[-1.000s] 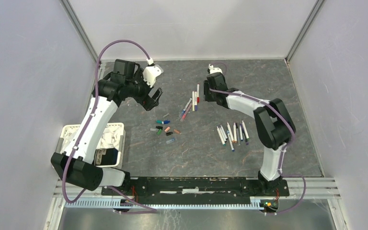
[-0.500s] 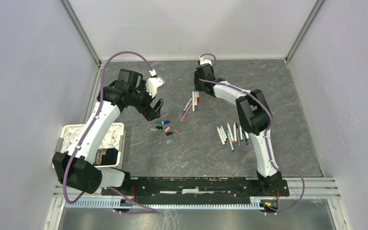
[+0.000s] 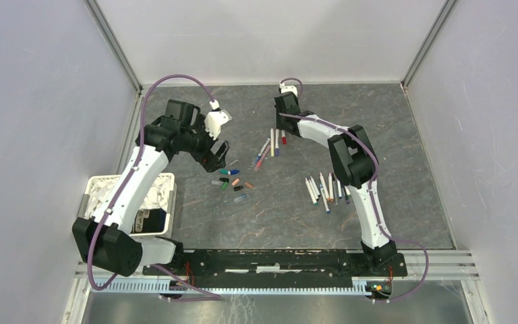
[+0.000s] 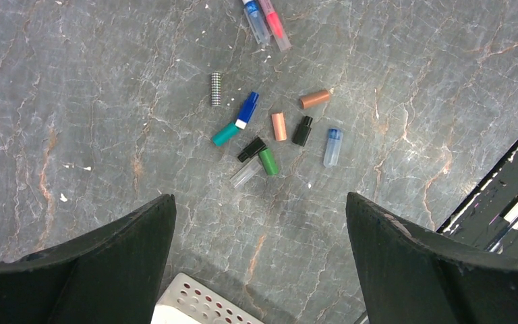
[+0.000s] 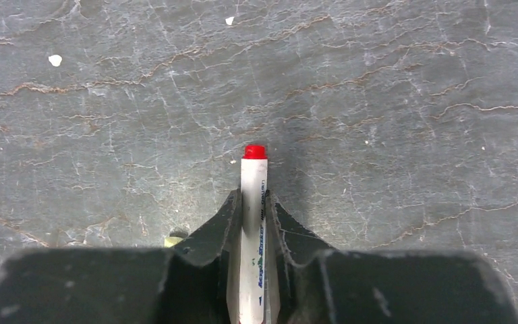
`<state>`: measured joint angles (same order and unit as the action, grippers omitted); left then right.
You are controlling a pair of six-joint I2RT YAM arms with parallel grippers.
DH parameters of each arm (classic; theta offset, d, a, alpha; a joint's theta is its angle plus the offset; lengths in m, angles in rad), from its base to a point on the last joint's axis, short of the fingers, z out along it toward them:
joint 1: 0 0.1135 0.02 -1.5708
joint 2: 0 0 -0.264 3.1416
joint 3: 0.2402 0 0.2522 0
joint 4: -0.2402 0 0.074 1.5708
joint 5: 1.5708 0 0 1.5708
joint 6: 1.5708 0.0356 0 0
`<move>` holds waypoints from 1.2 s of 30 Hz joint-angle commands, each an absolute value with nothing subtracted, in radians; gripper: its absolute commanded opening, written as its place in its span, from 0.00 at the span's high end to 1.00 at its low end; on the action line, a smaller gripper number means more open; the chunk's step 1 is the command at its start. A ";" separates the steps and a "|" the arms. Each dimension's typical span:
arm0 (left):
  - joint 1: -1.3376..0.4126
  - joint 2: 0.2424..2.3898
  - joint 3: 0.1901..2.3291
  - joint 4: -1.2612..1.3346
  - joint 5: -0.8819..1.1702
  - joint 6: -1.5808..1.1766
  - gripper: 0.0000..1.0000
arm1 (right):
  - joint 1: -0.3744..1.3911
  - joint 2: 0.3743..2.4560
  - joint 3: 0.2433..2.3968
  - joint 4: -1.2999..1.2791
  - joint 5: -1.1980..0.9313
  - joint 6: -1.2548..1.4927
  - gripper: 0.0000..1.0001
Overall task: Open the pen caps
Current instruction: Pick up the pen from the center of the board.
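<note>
Mixed-colour pen caps [image 4: 278,126] clustered loose; red-tipped white pen [image 5: 254,182] in right pincer [image 5: 253,199]

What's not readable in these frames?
Right wrist: pen rear end hidden inside right gripper; red tip may be cap or plug.
Left wrist: basket cut off by bottom edge.
Top: loose pens too small to tell capped ends.

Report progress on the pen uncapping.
Done: about ten loose caps lie clustered mid-table. In hand: right tool shut on a red-ended pen; left tool open above the caps. Remaining: far pen group and near pen row; whether those are capped is unclear from here.
</note>
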<state>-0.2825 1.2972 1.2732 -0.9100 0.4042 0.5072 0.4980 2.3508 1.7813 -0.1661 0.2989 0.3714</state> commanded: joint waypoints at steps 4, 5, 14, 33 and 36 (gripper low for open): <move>-0.279 1.270 1.280 -0.886 0.445 0.466 0.00 | 0.471 2.259 1.641 -0.196 0.355 0.376 0.95; -0.279 1.269 1.284 -0.887 0.446 0.459 0.00 | 0.467 2.234 1.612 -0.183 0.353 0.376 0.98; -0.279 1.241 1.335 -0.854 0.452 0.362 0.00 | 0.468 1.833 1.241 0.037 0.204 0.491 1.00; -0.343 1.193 1.255 -0.683 0.983 0.108 0.00 | 0.951 1.193 0.765 0.685 0.480 0.737 1.00; -0.371 1.196 1.217 -0.635 1.053 0.093 0.00 | 0.998 1.205 0.789 0.724 0.507 0.718 1.00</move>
